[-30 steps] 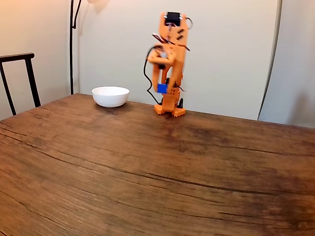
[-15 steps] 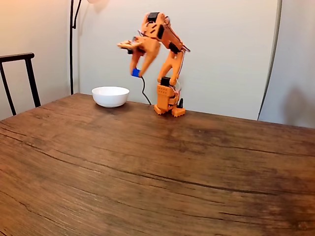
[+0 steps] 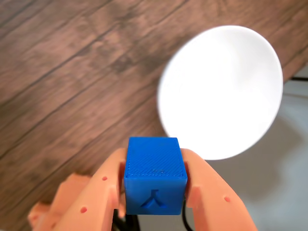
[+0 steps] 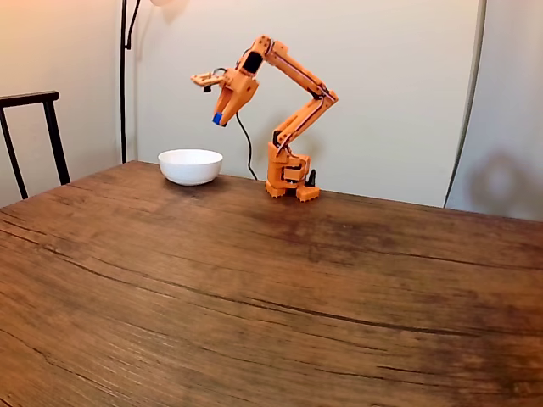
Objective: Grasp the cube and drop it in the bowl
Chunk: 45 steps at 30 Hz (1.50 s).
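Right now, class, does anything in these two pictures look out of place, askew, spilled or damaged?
Nothing stands out. The cube sits squarely between the jaws of the gripper, held above the table, and the bowl stands upright and looks intact.

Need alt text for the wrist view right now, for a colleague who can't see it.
The orange gripper holds the blue cube between its fingers, above the wooden table. The white bowl lies just ahead, beyond the cube.
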Each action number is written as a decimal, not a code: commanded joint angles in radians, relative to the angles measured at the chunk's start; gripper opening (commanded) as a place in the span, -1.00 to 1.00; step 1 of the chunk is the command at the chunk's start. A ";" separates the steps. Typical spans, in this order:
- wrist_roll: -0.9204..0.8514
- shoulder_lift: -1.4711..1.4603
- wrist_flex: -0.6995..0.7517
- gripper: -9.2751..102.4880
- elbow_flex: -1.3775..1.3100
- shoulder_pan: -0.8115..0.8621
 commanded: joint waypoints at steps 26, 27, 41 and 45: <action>0.028 0.011 -0.805 -0.39 0.695 0.371; 0.028 0.011 -0.801 -0.33 0.695 0.371; 0.014 0.029 -0.534 -0.26 0.561 0.339; 0.012 0.029 -0.440 -0.50 0.437 0.255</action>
